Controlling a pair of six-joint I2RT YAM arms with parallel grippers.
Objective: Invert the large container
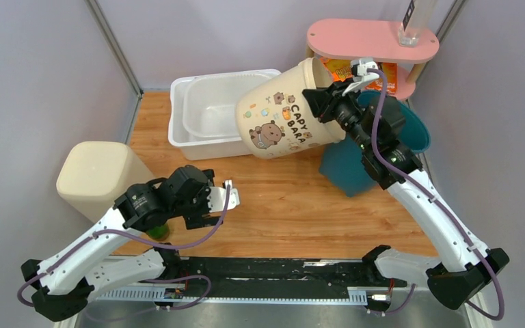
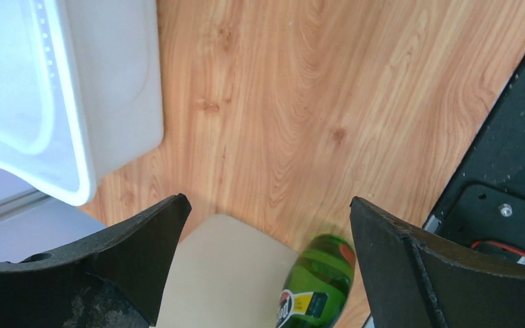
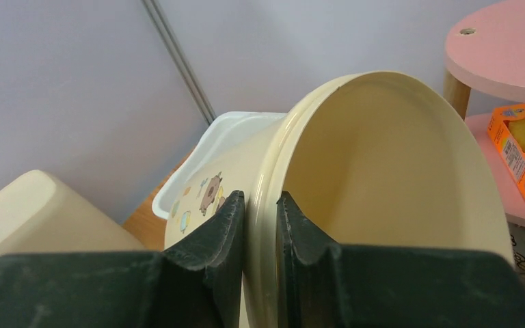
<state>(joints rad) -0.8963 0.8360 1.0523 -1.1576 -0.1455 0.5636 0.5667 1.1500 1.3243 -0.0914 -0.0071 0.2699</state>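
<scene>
The large container is a cream bucket [image 1: 284,116] printed with capybara pictures. It hangs tilted in the air above the back of the table, lying almost on its side with its mouth to the right. My right gripper [image 1: 322,101] is shut on its rim [image 3: 263,205], one finger outside the wall and one inside; its cream inside [image 3: 389,171] shows right of centre in the right wrist view. My left gripper [image 1: 229,193] is open and empty well above the wood at the front left, far from the bucket.
A white tub [image 1: 212,113] stands at the back, partly under the bucket. A beige upturned bin [image 1: 99,174] and a green bottle [image 2: 318,280] are at the left. A teal bin [image 1: 355,160] and a pink shelf [image 1: 372,37] holding an orange box [image 3: 523,154] are at the right.
</scene>
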